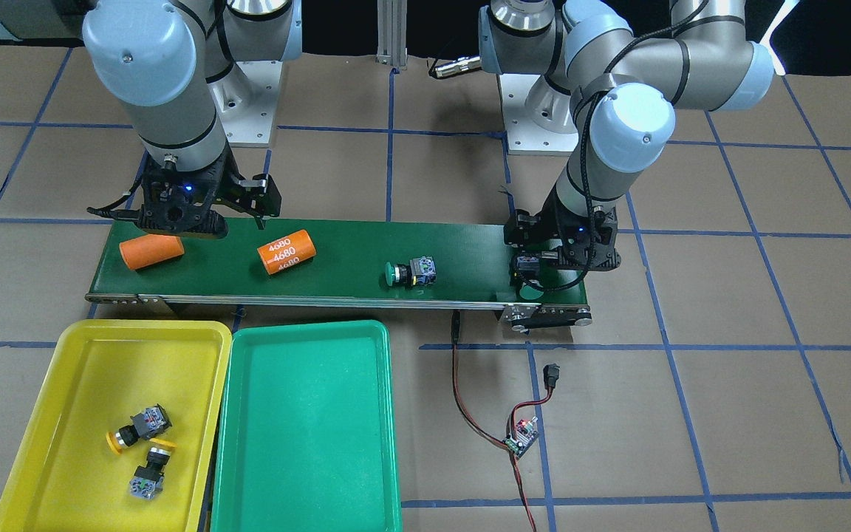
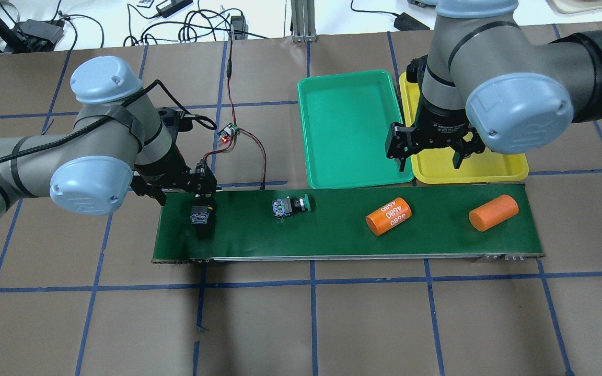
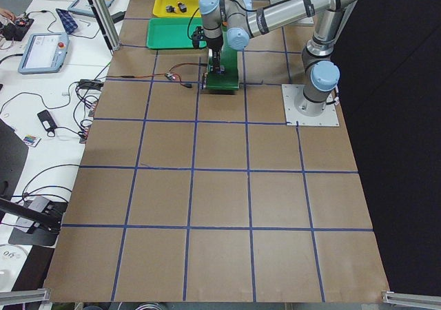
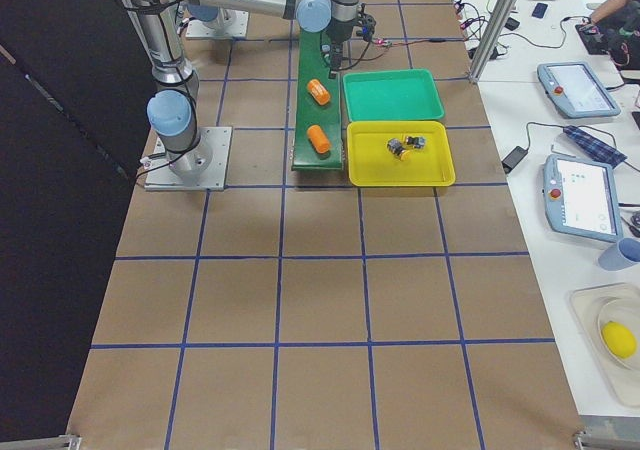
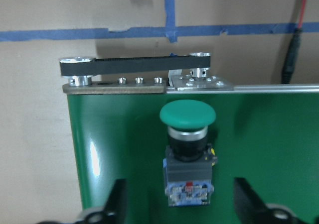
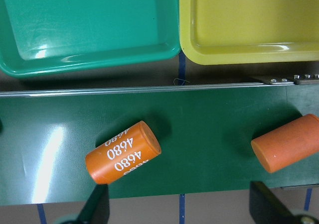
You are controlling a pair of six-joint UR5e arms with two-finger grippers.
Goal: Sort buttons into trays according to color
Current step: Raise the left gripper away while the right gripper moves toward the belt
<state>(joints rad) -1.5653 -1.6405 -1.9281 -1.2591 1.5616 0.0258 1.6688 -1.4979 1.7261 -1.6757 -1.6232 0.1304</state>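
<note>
A green-capped button (image 5: 188, 149) lies on the left end of the dark-green belt (image 1: 470, 258), cap toward the belt's edge. My left gripper (image 5: 182, 199) hangs open over it, one finger on each side, not touching it (image 2: 200, 214). A second green button (image 1: 411, 273) lies mid-belt on its side. Two yellow buttons (image 1: 139, 427) (image 1: 148, 471) rest in the yellow tray (image 1: 93, 362). The green tray (image 1: 307, 414) beside it holds nothing. My right gripper (image 2: 429, 159) is open and holds nothing, above the belt's other end near the trays' edges.
Two orange cylinders (image 1: 286, 251) (image 1: 151, 251) lie on the belt, one marked 4680, below the right gripper (image 6: 182, 204). A small circuit board with red and black wires (image 1: 521, 436) sits on the table beside the green tray. Brown table with blue tape lines all around.
</note>
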